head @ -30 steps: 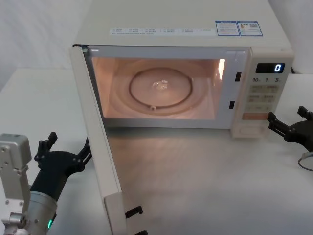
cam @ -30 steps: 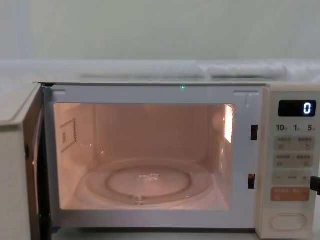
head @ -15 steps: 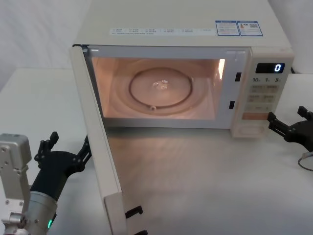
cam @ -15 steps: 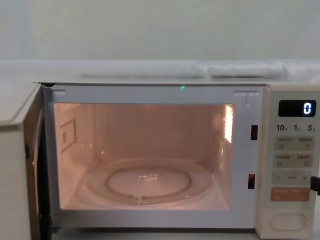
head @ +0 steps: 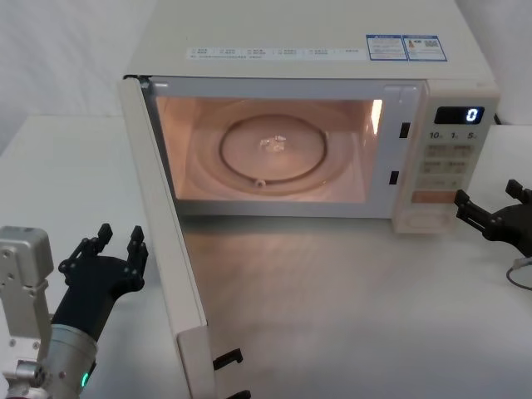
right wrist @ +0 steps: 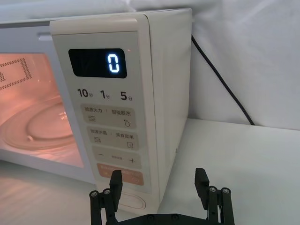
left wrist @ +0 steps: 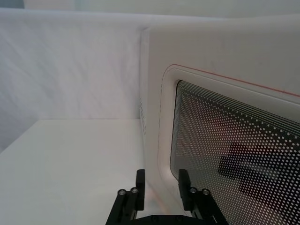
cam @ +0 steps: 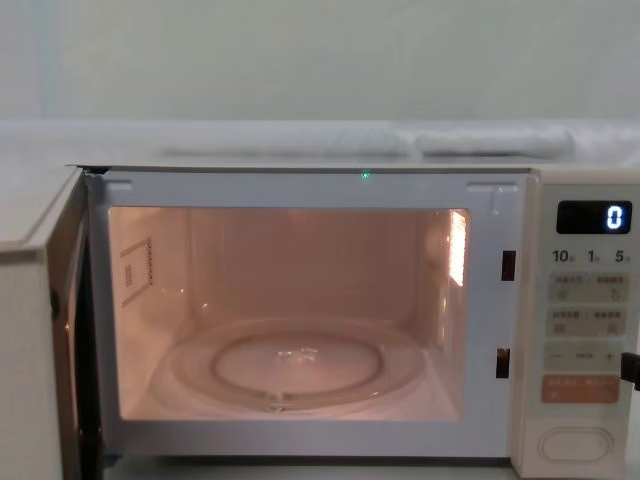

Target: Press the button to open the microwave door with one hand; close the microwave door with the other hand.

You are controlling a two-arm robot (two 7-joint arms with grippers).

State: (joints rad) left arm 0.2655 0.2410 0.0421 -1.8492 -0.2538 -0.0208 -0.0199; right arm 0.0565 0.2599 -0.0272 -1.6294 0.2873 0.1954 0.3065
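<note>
The microwave door (head: 158, 241) stands swung wide open to the left, its dark dotted window (left wrist: 234, 154) facing my left gripper (head: 118, 241). That gripper (left wrist: 161, 185) hovers close to the door's outer face near its middle, fingers a little apart with nothing between them. The lit cavity is exposed. The cream button (head: 422, 222) sits at the bottom of the control panel (cam: 576, 443). My right gripper (head: 490, 218) is open just right of the panel's lower corner, level with the button (right wrist: 133, 202), not touching it.
A glass turntable (head: 273, 150) lies inside the cavity. Two black latch hooks (head: 226, 359) stick out from the door's free edge. A black power cord (right wrist: 225, 79) runs behind the microwave on the right. White table (head: 349, 316) spreads in front.
My left gripper's fingers have drawn closer together and pulled slightly away from the door's outer face. The door, the microwave and the right gripper have not moved.
</note>
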